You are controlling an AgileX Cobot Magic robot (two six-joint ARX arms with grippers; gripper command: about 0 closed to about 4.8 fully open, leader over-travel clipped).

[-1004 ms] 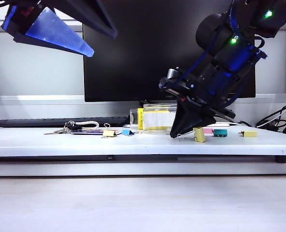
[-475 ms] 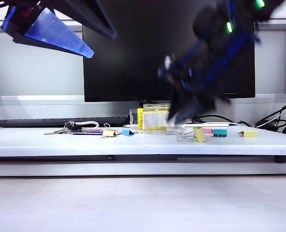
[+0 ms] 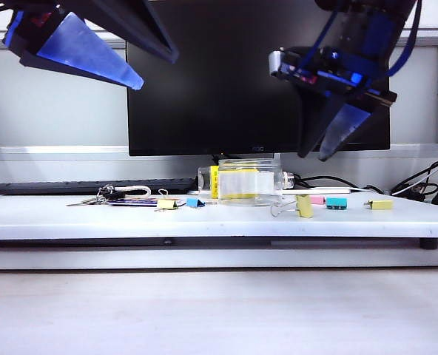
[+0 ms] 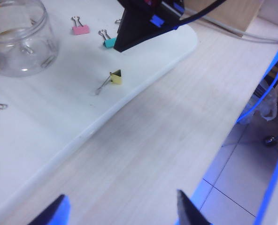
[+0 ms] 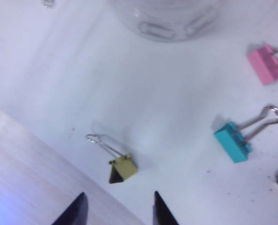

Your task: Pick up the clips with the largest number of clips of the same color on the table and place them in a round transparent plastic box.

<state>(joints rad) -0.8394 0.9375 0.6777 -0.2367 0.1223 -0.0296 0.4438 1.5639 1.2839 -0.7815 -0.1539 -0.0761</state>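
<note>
Your right gripper (image 3: 324, 157) hangs released and empty, a yellow clip (image 5: 122, 168) on the table (image 3: 204, 218) directly below it, the jar (image 3: 243, 183) just beyond. Your left gripper (image 4: 120, 211) is spread, empty, well off.

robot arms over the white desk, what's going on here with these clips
A two-arm robot is sorting binder clips into the round clear plastic jar. The right gripper hangs open above the table, holding nothing; a yellow clip lies on the surface just below it, beside the jar rather than in it. Two more yellow clips sit near either end. The left gripper hovers open, high on the left, also empty.
</note>
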